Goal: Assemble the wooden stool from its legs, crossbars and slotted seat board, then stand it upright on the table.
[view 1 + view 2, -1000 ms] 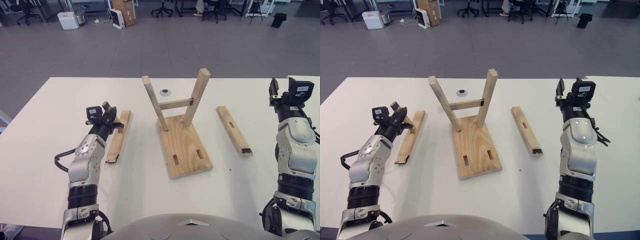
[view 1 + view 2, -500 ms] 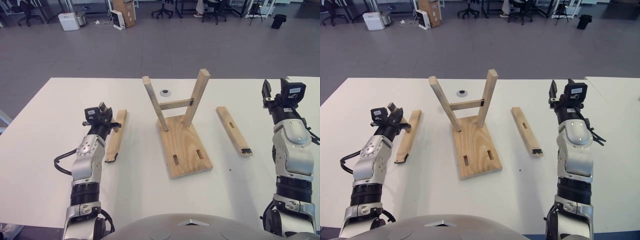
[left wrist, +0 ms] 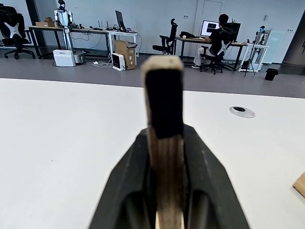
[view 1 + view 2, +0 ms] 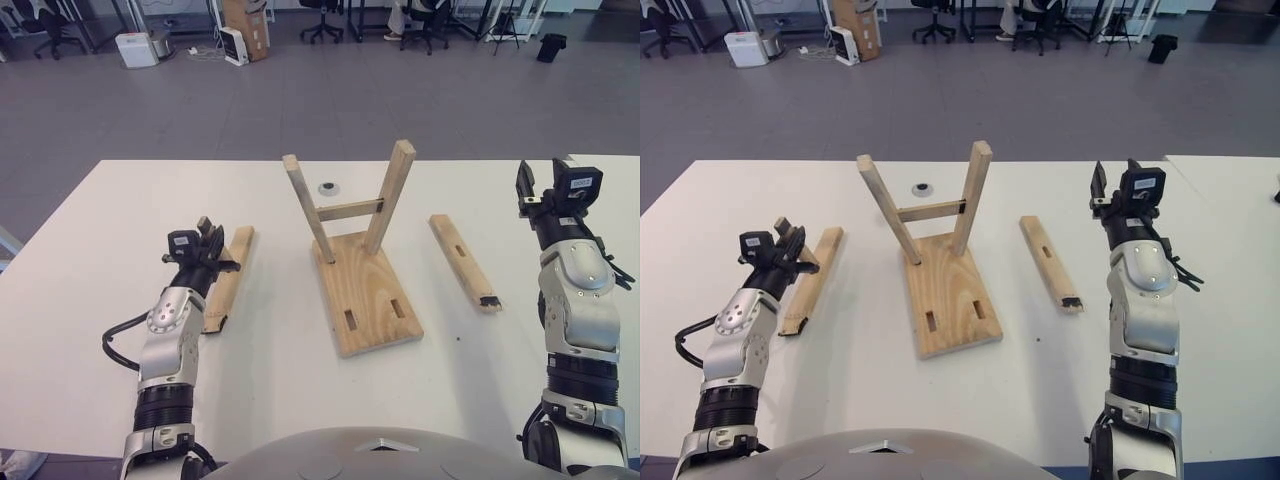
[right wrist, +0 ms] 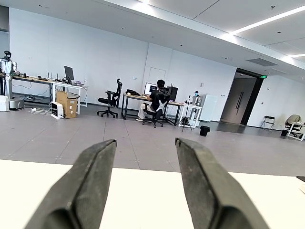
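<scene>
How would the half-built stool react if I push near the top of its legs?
Probably levers up and tips rather than slides: the legs stand tall at the far end of the flat-lying seat board. Likely racks little, since a crossbar ties them. Joint tightness can't be judged.

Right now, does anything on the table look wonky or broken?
Nothing looks broken. In the seat board, the left leg and right leg lean apart like a V, joined by a crossbar. The board's two near slots are empty.
</scene>
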{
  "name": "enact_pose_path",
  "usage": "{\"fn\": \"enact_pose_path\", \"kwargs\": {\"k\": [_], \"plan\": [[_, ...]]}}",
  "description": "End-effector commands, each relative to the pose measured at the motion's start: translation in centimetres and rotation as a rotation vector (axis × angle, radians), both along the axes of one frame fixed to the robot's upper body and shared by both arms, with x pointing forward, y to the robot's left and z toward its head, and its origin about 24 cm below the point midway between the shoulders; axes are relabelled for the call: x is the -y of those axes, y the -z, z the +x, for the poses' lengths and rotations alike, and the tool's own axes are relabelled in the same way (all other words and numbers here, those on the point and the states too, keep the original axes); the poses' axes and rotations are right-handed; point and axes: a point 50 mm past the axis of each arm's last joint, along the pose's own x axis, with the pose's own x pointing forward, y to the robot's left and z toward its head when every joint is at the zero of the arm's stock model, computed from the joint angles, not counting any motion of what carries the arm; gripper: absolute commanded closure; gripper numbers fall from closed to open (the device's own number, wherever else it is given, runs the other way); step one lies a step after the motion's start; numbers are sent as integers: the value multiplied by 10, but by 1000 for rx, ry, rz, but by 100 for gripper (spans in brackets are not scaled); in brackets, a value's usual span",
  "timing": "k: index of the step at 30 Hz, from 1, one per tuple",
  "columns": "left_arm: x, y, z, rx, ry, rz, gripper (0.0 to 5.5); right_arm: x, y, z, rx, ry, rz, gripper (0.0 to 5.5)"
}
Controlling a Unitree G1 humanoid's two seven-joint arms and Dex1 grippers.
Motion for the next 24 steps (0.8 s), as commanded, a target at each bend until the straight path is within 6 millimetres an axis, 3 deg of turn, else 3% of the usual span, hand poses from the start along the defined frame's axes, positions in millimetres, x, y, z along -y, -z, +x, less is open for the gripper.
{"fn": "enact_pose_path", "kwargs": {"k": [1,8,13,16,24], "plan": [[-2,30,-17,-126,-4,0,458,-3,-3,0,16,-1,1,319],[-11,3,-1,-113,85,133,328,-7,4,-10,8,25,17,319],[-16,-4,-15,-303,126,128,229,-15,13,-24,-3,51,44,319],[-20,3,-32,-432,125,125,174,-18,18,-31,-10,72,57,319],[-11,11,-58,-581,176,132,174,-23,23,-40,-19,100,79,319]]}}
